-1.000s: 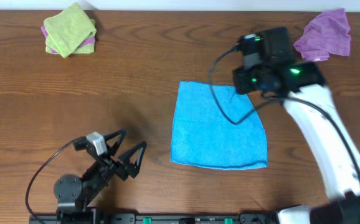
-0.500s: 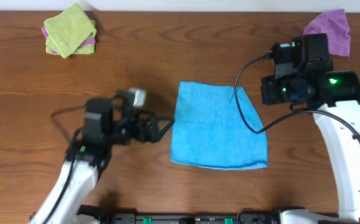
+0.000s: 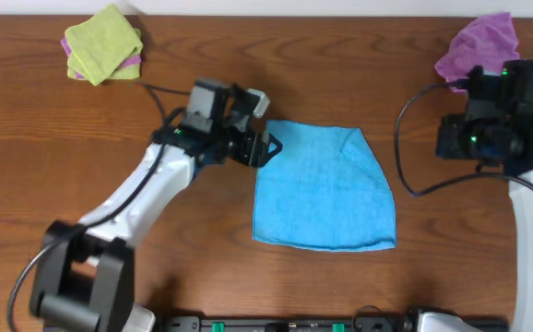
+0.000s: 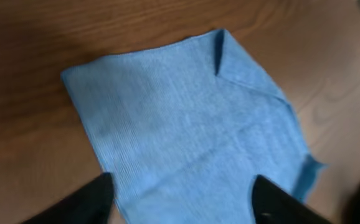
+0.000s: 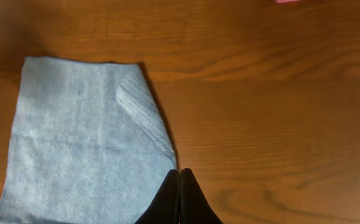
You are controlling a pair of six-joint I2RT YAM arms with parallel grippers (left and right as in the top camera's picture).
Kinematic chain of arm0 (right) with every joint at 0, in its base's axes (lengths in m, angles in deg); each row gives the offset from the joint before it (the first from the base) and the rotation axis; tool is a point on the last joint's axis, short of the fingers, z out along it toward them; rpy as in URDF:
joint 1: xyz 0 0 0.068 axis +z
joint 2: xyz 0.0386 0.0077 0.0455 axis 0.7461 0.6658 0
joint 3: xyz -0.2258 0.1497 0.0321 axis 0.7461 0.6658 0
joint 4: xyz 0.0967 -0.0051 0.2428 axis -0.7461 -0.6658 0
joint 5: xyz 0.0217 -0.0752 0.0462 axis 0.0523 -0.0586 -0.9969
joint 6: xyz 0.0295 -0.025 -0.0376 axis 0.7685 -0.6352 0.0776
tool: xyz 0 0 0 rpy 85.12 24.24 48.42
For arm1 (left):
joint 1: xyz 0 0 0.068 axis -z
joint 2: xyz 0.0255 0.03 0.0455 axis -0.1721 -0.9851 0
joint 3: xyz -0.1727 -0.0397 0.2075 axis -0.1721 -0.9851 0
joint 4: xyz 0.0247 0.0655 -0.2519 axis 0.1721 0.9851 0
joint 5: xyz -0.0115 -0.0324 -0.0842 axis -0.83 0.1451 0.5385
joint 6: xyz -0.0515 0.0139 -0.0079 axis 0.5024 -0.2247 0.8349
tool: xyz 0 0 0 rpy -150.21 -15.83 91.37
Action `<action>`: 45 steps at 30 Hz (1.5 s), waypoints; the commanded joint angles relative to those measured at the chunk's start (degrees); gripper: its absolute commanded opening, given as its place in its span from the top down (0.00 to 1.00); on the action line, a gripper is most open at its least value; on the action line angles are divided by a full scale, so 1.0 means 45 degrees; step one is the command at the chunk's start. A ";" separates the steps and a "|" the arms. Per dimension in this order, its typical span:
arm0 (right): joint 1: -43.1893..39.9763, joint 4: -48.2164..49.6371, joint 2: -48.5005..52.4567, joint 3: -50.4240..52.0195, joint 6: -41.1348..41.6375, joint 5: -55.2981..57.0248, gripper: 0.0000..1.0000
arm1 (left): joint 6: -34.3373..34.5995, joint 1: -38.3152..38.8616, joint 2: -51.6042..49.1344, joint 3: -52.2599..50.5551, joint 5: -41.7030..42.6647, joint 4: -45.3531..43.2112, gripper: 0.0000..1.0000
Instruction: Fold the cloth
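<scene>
The cloth (image 3: 324,189) lies flat on the table (image 3: 340,55), directly ahead of the left gripper (image 3: 263,148) and reaching back between its two fingers. In the left wrist view the fingers stand well apart over the near edge, close to one corner. They have nothing between them yet, so this gripper is open and empty. On the side far from it, one corner of the cloth is turned over on itself. This small flap lies just ahead and to the left of the right gripper (image 5: 180,175). That gripper has its fingers pressed together, holds nothing, and stays off to the side of the cloth. I judge that the step in hand is to take the near edge for a fold. Some things could go wrong here. If the fingers close too near the rim, they may catch only a little fabric and it may slip out during the lift. If the edge is pulled low, the whole cloth may slide on the smooth wood instead of folding. The turned corner, if nobody flattens it, may leave the fold uneven.
</scene>
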State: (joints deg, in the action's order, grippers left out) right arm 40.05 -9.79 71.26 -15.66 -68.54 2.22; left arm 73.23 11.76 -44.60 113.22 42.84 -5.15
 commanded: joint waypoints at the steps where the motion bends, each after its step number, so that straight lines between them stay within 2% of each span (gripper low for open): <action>1: -0.0442 -0.0044 -0.0078 -0.0053 -0.0262 0.0044 0.98 | -0.0393 0.0248 -0.0996 0.0855 -0.0627 0.0151 0.50; 5: -0.1132 -0.0049 -0.0078 -0.0044 -0.0311 0.0049 0.99 | -0.0015 0.0408 -0.1938 0.1671 -0.0879 0.0165 0.68; 8: -0.1690 -0.0034 -0.0078 0.0039 -0.0398 -0.0019 0.98 | 0.0117 0.0500 -0.2501 0.2171 -0.1457 -0.0005 0.94; 17: -0.1860 0.1039 -0.0078 0.1632 -0.0393 -0.0495 0.98 | 0.0165 0.0617 -0.3517 0.2263 -0.1797 -0.2477 0.94; 21: -0.1860 0.1389 -0.0078 0.1885 -0.0393 -0.0699 0.98 | 0.0141 0.0695 -0.3745 0.2263 -0.2705 -0.2312 0.94; 39: -0.1846 0.0962 -0.0078 0.1885 -0.0398 -0.1341 0.99 | -0.0146 0.0719 -0.5498 0.2263 -0.3473 -0.2161 0.94; 45: -0.1846 0.0806 -0.0078 0.1889 -0.0398 -0.1345 0.98 | -0.0675 0.0724 -0.5557 0.2263 -0.4881 -0.2181 0.94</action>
State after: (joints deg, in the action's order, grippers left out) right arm 32.09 -5.92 71.28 -7.49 -69.76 -2.99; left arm 72.59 14.97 -68.06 122.27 26.32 -15.22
